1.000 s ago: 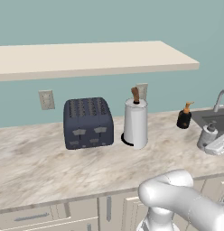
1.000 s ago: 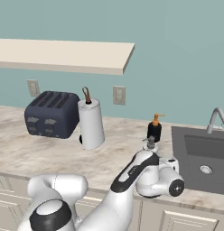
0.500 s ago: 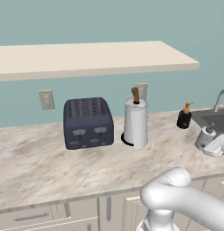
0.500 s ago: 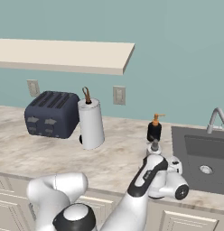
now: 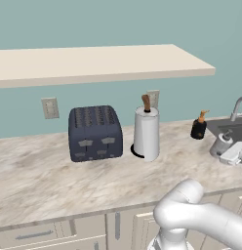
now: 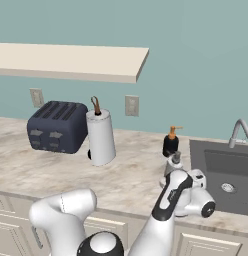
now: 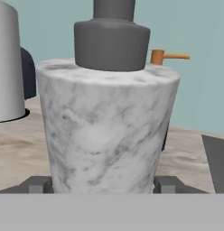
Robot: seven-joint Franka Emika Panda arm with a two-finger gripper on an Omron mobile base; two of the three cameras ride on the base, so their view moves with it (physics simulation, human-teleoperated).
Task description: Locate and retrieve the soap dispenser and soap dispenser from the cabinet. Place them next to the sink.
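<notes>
**Soap bottles at the sink: second one being set down**

Grey marbled soap bottle (image 7: 107, 131) sits between the gripper (image 7: 104, 186) fingers, which flank its base; the grip looks closed on it, low over the counter (image 5: 54, 176) beside the sink (image 6: 231, 175). Likely next: settle it upright, then let go. Black soap bottle (image 6: 170, 142) stands just behind, near enough to bump. Paper towel roll (image 5: 146, 132) and toaster (image 5: 95, 133) are well apart; the shelf (image 5: 93, 63) looks bare.

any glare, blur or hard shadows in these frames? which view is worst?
Left base view: flat even light, sharp, no shadow under the towel roll. Right base view: same, no glare on the sink. Hand view: worst; the grey dispenser sits so close it crowds the frame, its marbling looks soft, and it hides most of the black dispenser.
</notes>
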